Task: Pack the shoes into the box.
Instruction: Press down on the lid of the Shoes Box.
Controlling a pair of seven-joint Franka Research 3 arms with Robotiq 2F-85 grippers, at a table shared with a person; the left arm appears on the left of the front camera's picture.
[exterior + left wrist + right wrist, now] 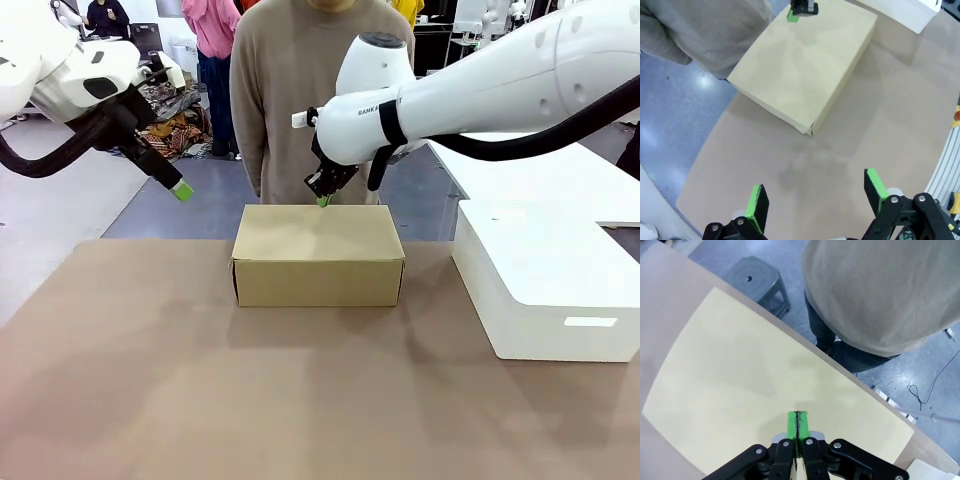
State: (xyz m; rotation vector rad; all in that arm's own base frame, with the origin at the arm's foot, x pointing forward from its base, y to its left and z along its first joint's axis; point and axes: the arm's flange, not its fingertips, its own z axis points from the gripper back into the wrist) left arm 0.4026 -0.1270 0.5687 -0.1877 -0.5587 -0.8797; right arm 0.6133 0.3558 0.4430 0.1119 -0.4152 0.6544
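- Closed brown box (318, 255) in the middle of the desk (200, 400), lid down, near the far edge
- Right pincer (323, 200) pressed together, empty, tips just above the far rim of the lid (765, 385)
- Left pincer (815, 197) spread wide, empty, raised above the desk to the left, well apart from the box
- Person in a beige sweater (305, 90) standing just behind the box
- Bigger white box (545, 285) to the right of the brown one
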